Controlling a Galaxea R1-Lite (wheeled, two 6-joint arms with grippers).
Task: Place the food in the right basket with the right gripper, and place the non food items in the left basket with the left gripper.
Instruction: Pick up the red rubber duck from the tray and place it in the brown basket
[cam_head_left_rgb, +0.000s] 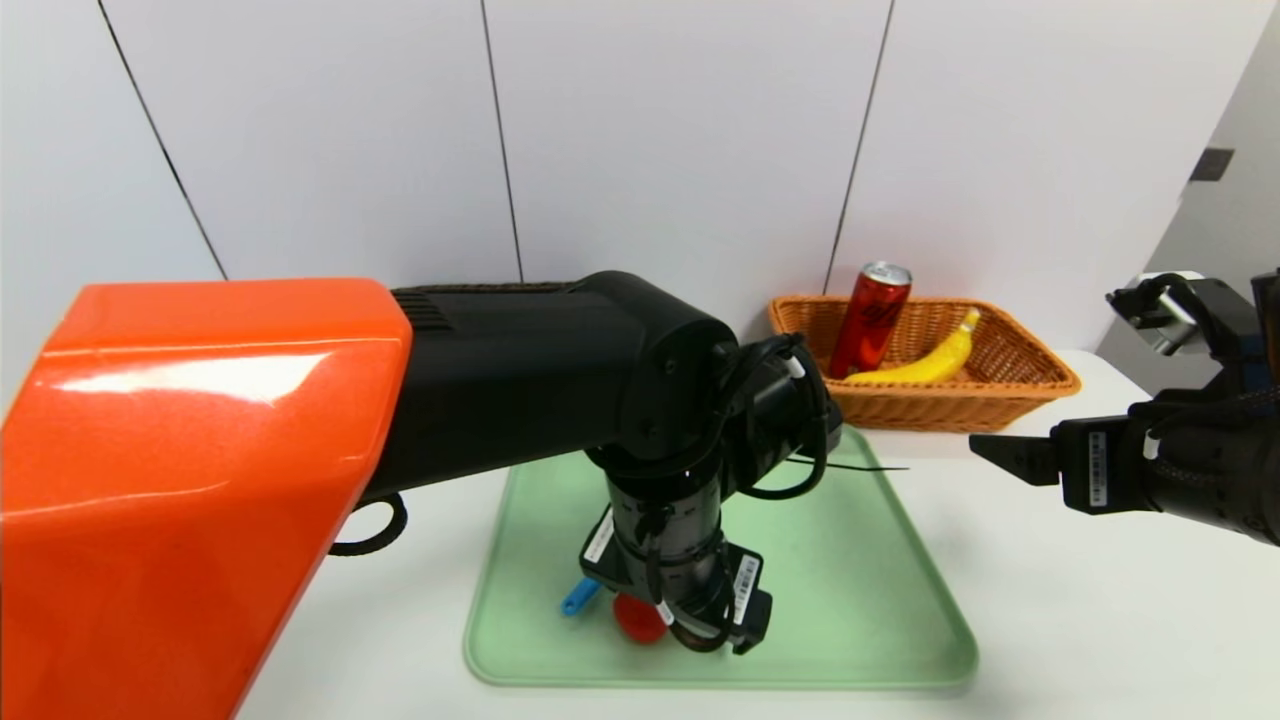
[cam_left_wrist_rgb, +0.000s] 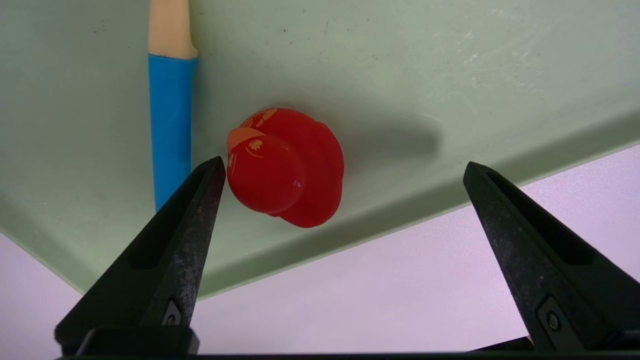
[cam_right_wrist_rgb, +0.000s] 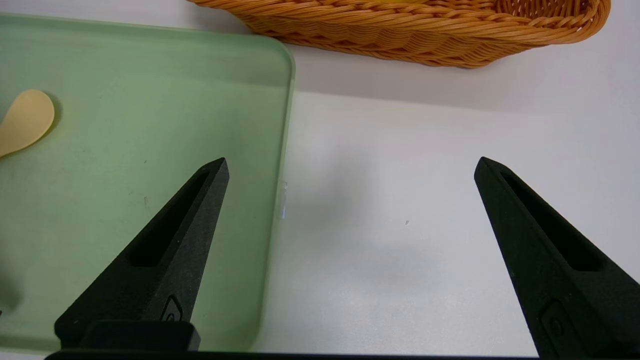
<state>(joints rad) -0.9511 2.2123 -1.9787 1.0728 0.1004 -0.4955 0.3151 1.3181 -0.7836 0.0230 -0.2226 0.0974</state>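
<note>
In the head view, the green tray (cam_head_left_rgb: 820, 570) is in the middle. The orange-tan basket (cam_head_left_rgb: 950, 405) sits just past the tray's far right corner. The red can (cam_head_left_rgb: 872, 320) leans in that basket, and the yellow banana (cam_head_left_rgb: 925, 362) lies in it too, beside the can. The left gripper (cam_head_left_rgb: 680, 625) is over the near part of the tray. Under it, on the tray, you can see bits of the red duck (cam_head_left_rgb: 638, 617) and the blue handle of the spoon (cam_head_left_rgb: 580, 596). The right gripper (cam_head_left_rgb: 1015, 460) hangs off to the right side of the tray. A bit of a dark basket (cam_head_left_rgb: 480, 288) peeks out behind the big left arm, past the tray's far side.

In the left wrist view, the left gripper is wide and holds nothing. The duck sits on the tray between its two fingers, nearer one of them. The blue handle is near that same finger.

In the right wrist view, the right gripper is wide and holds nothing. It is over the tray's edge and the white table (cam_right_wrist_rgb: 380, 240). The spoon's pale bowl is on the tray.
</note>
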